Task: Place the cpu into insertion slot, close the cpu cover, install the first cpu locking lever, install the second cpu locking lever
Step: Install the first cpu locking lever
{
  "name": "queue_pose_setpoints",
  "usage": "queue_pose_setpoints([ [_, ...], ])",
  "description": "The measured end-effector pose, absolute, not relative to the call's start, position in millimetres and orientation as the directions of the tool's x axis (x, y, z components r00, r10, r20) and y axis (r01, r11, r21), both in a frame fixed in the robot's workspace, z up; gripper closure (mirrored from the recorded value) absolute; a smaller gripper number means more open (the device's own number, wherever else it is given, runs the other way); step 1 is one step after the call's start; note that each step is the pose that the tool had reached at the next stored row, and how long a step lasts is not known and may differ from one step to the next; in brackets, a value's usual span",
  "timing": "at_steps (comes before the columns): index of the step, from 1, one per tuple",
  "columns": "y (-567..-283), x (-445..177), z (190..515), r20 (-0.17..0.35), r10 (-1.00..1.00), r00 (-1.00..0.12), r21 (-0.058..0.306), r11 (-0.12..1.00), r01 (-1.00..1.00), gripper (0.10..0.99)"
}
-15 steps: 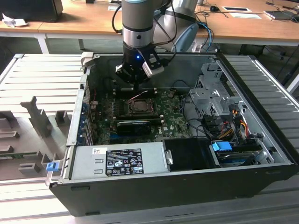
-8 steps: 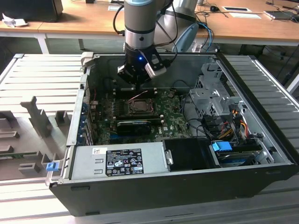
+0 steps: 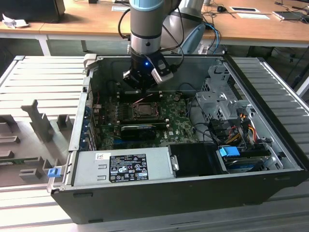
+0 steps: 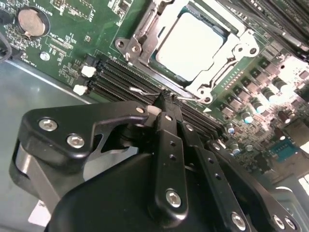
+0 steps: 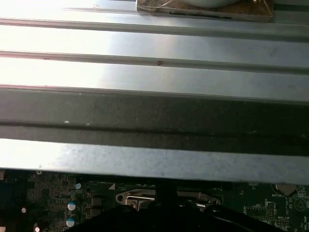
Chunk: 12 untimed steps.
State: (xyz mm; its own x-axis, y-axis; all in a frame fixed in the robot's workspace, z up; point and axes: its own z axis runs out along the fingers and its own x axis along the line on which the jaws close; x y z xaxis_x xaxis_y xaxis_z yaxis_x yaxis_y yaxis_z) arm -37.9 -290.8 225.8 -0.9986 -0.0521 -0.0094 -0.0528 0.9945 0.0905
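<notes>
CPU, pale silvery-grey flat square chip (image 4: 192, 44), is seated in the socket on the green motherboard (image 4: 67, 48), framed by the thin metal cpu cover (image 4: 227, 58), which is seen lying down around it in the second wrist view. In the exterior view the socket (image 3: 145, 110) sits mid-board inside the open black computer case (image 3: 159, 193).

Claw (image 4: 166, 99): black fingers are closed together, tips touching or nearly so, nothing gripped. Tips are placed at the socket's far edge, just beside a thin wire lever (image 4: 140, 90); actual contact cannot be judged.

Step in hand is judged to be a locking lever. Done well: lever pushed with closed tips, pressed low and sideways under its hook, cover kept flat, chip face not touched.

Case contents: grey power supply box (image 3: 120, 166) at near left, black graphics card (image 3: 140, 130) near of the socket, drive cage (image 3: 222, 104) with cabling at right. Case rests on a ribbed grey metal surface (image 3: 43, 77).
</notes>
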Motion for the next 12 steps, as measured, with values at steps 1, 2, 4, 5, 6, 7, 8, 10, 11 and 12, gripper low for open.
queue_pose_setpoints([
  [1, -290.7, -36.9, 225.6, -0.009, -0.052, -0.999, 0.091, 0.994, -0.053, 0.98],
  [2, -290.7, -35.9, 225.3, -0.009, -0.052, -0.999, 0.091, 0.994, -0.053, 0.98],
  [4, -290.7, -34.6, 224.5, -0.009, -0.053, -0.999, 0.091, 0.994, -0.053, 0.98],
  [5, -290.7, -34.5, 223.9, -0.01, -0.054, -0.998, 0.091, 0.994, -0.055, 0.98],
  [6, -290.7, -34.1, 223.1, -0.009, -0.058, -0.998, 0.091, 0.994, -0.059, 0.98],
  [7, -290.6, -33.7, 222.5, -0.01, -0.063, -0.998, 0.091, 0.994, -0.064, 0.98],
  [8, -290.5, -33.1, 221.7, -0.01, -0.069, -0.998, 0.091, 0.993, -0.07, 0.98],
  [10, -290.3, -32.0, 220.7, -0.01, -0.074, -0.997, 0.092, 0.993, -0.074, 0.98],
  [11, -290.1, -31.9, 220.2, -0.01, -0.074, -0.997, 0.093, 0.993, -0.074, 0.98],
  [12, -289.7, -31.7, 219.7, -0.01, -0.075, -0.997, 0.095, 0.993, -0.075, 0.98],
])
